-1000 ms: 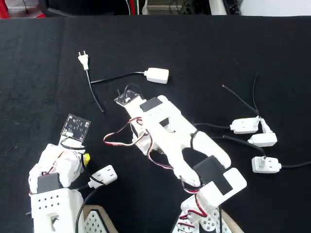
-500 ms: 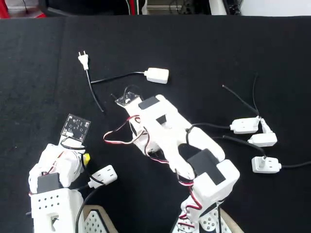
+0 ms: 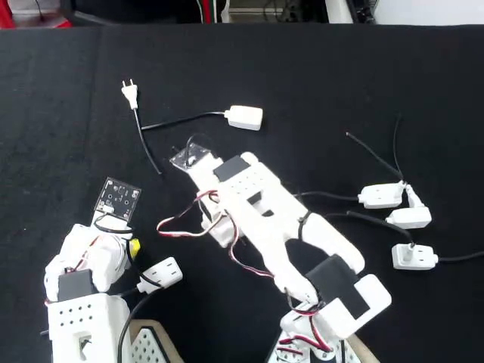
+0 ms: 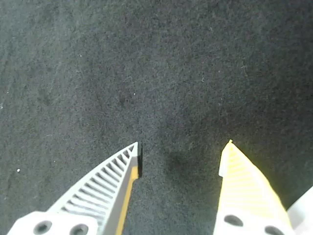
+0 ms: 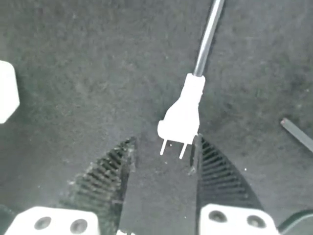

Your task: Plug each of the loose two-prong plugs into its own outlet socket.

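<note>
right gripper was open, left of centre in high view | plug lay at its fingertips, crowding one | left gripper gaped over cloth | risk: closing off-centre could have skewed plug or caught only prongs

Even, diffuse overhead light; faint soft shadows.

The setting is a robotics laboratory test bench. Indicators:
- a counter covered in black felt-like cloth
- two white plastic robot arms with exposed red-and-white servo wiring
- a small bare black circuit board
- white outlet sockets on short black cable stubs
- equipment cables beyond the far edge
</note>
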